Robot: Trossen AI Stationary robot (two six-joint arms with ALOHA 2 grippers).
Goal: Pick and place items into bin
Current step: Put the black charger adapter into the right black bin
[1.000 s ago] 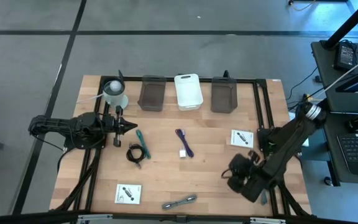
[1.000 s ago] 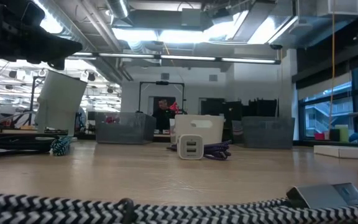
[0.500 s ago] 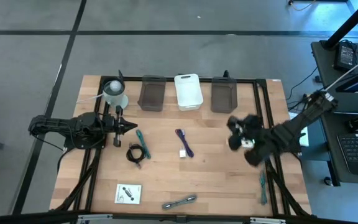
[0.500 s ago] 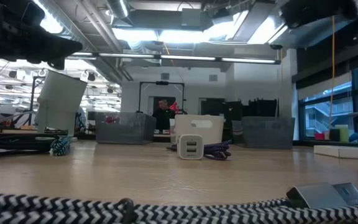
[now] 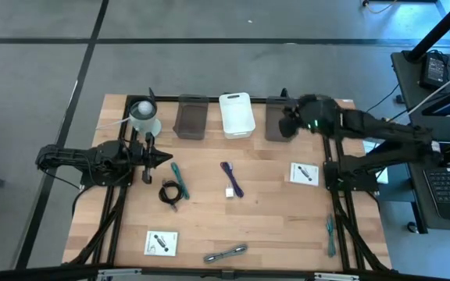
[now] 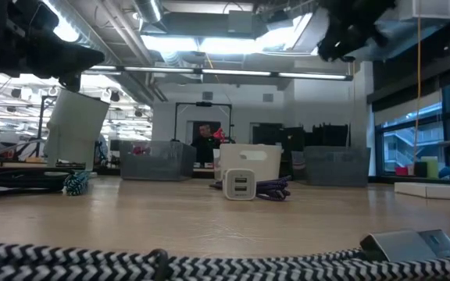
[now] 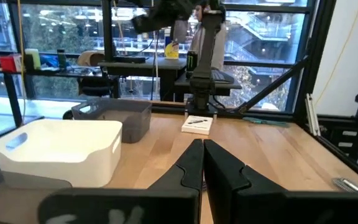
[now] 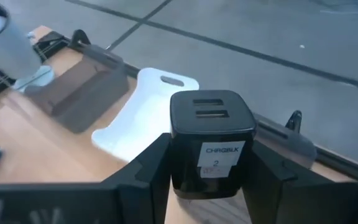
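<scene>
Item in hand: a black charger cube [image 8: 211, 142], held in my right gripper [image 8: 211, 186], jaws part-way in and pressing its two flat sides, labelled face and twin sockets outward. Location: up in the air at about one o'clock on the table, over the right grey bin [image 5: 281, 121], with the white bin [image 5: 237, 115] and the left grey bin [image 5: 191, 117] next along toward twelve. Handling, as I judge it: hard moulded plastic, light, rigid, smooth enough to twist if pinched on a corner; the flat opposite faces are the right hold, and it should survive a short drop. Left gripper [image 7: 202, 163]: jaws shut on nothing, parked at nine o'clock. Remaining stock on the table: coiled black cable [image 5: 172, 191], teal bundled cable, purple bundled cable, small white cube [image 5: 230, 192], printed cards [image 5: 304, 173] and [image 5: 162, 243], grey metal tool [image 5: 226, 253], second teal bundled cable. Change: a second ago my right arm was low at five o'clock; it has since swung up to the bins, and the left has not moved.
</scene>
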